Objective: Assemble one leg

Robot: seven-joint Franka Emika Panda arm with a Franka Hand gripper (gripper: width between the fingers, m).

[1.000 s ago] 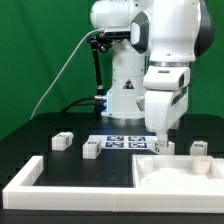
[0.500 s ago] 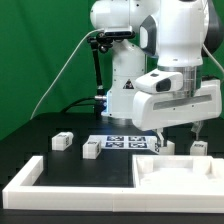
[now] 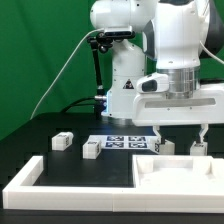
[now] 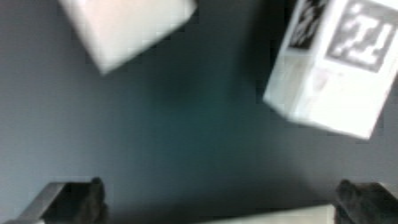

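Gripper (image 3: 181,134): my jaws spread wide, holding nothing.
Leg (image 3: 199,147): near, five o'clock from me in the exterior view; long axis unclear.

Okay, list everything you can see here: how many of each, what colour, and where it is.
legs: four, white with black-and-white tags, on the table; two toward the exterior view's left, two toward its right.
marker board: one, white, flat between those pairs.
panel: one, large, white, exterior view's lower right.
border rail: one, long, white, along the near edge.
table: one, black.
backdrop: green, behind.
arm: one, white, behind the marker board.
gripper: one, dark fingers, open, empty, above the right-hand legs.
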